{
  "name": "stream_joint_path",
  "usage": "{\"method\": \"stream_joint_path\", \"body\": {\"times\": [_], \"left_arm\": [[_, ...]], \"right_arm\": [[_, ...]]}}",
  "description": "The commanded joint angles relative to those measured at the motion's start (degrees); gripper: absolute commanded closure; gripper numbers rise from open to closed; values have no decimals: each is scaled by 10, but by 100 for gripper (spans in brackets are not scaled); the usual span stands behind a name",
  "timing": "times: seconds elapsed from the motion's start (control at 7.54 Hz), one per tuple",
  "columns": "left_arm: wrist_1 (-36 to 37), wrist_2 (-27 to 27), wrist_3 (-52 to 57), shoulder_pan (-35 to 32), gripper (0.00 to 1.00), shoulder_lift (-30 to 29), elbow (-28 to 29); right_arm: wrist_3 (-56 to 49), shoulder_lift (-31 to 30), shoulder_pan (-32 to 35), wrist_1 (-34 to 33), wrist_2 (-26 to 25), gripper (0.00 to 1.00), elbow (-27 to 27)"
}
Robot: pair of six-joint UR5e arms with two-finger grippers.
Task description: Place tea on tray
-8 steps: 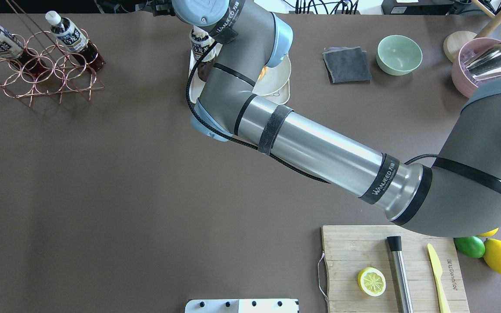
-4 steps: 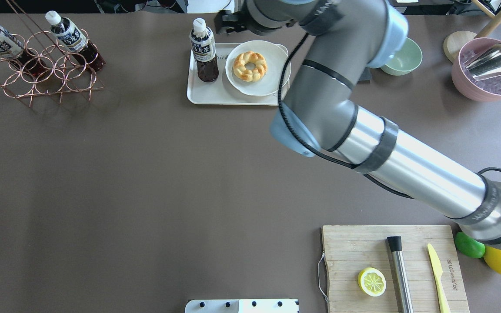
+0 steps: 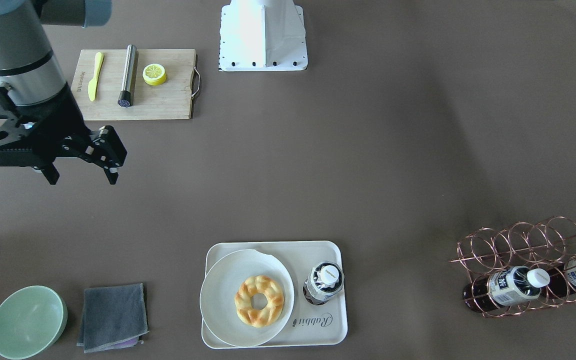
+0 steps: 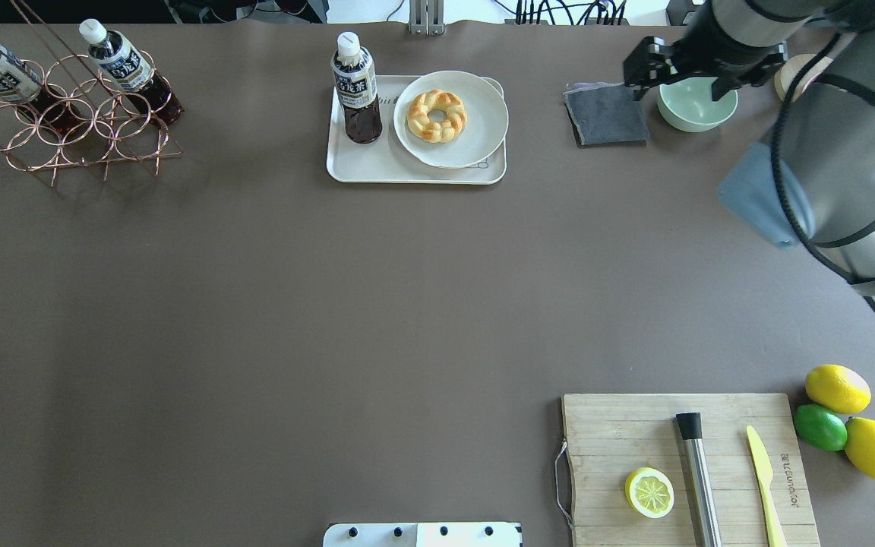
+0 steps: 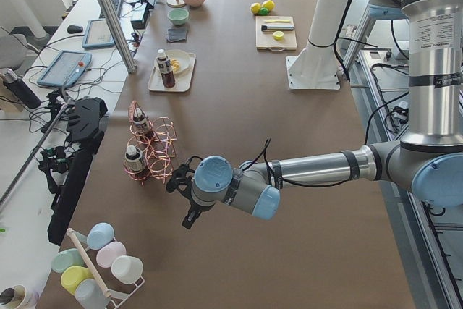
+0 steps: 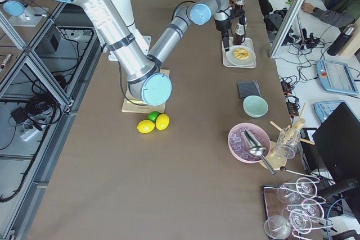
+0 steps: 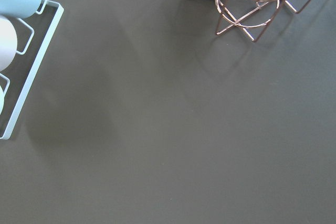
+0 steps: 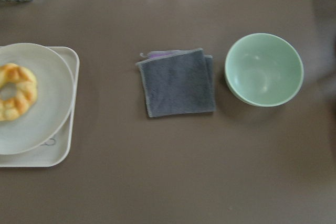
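The tea (image 4: 356,91) is standing upright on the tray (image 4: 377,173), just beside the plate (image 4: 483,129), showing dark brown liquid, a white cap and a white-and-blue label. The right gripper (image 3: 82,178) is hanging well away, fingers spread, holding nothing. Left gripper (image 5: 184,197): open, holding nothing.

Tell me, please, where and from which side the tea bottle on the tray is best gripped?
Probably the tea around its labelled body below the white cap, coming from above or the robot's left: it stands upright at the tray's left end, with the plate close on its right.
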Motion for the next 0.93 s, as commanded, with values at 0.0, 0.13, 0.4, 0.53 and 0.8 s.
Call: {"method": "stream_joint_path", "body": {"times": [0.0,0.13,0.4,0.53,0.8], "left_arm": [[3,68,3,3,2,32,5],[4,52,10,3,2,50,-2],[8,-17,7,8,2,71,5],[56,-17,3,9,2,61,-3],[338,11,5,30,2,-23,-80]], "right_arm": [[-182,-142,106,-102,63,0,38],[-264,-208,127,-110,62,0,30],[-326,-276,176,-109,59,0,10],[-327,-294,193,-106,56,0,8],[-332,-311,219,-104,63,0,-5]]}}
